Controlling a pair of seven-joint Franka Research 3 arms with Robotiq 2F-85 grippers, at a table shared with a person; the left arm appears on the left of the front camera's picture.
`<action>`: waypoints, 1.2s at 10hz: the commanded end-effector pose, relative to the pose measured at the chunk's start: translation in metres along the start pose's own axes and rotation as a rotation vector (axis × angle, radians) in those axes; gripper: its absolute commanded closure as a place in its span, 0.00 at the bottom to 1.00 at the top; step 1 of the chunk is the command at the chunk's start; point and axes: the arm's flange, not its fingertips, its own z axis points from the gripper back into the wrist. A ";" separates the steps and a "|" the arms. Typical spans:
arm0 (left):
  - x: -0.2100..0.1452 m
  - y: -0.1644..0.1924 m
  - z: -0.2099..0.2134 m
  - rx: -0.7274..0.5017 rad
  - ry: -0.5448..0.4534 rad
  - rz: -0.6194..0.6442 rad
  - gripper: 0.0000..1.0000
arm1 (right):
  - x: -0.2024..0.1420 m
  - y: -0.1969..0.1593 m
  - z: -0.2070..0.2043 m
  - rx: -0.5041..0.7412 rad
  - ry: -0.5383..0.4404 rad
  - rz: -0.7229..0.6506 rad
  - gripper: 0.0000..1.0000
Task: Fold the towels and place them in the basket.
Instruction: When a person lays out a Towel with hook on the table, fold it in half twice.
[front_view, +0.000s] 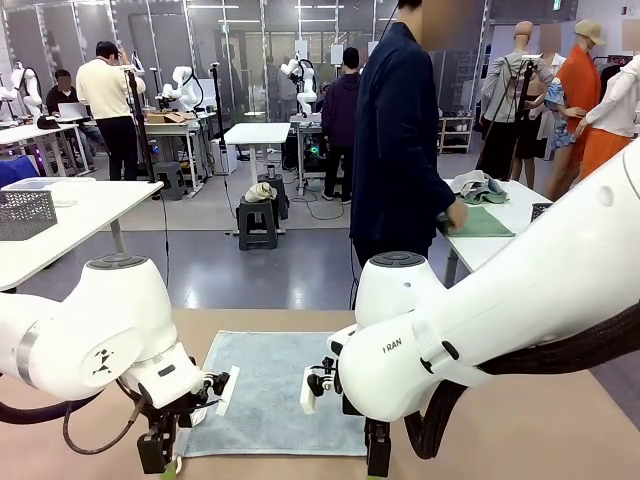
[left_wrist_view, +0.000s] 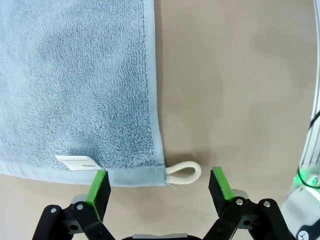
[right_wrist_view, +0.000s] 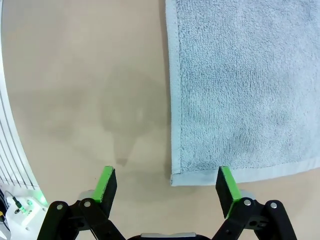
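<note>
Front view: the blue-grey towel (front_view: 270, 385) lies flat on the table (front_view: 520, 430) between the arms; the left gripper (front_view: 163, 455) hangs over its near left corner and the right gripper (front_view: 377, 458) over its near right, probably to lift the near edge for a fold. Left wrist view: the jaws stand spread, straddling that corner and its white loop (left_wrist_view: 184, 172); nothing is pinched. Right wrist view: the jaws stand spread likewise, with the corner between the pads.

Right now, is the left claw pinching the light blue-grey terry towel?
No, the left gripper is open, its green pads straddling a corner of the light blue-grey terry towel and its white cord loop, gripping nothing.
</note>
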 end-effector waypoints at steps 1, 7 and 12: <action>-0.002 0.001 -0.008 0.027 0.009 0.003 0.00 | -0.002 -0.006 -0.005 -0.025 -0.011 0.021 0.00; -0.005 0.002 -0.010 0.021 -0.004 -0.002 0.00 | -0.006 -0.011 -0.010 -0.044 -0.001 0.018 0.00; -0.006 0.001 -0.008 0.047 -0.002 0.006 0.19 | -0.009 -0.011 -0.012 -0.072 -0.010 0.015 0.20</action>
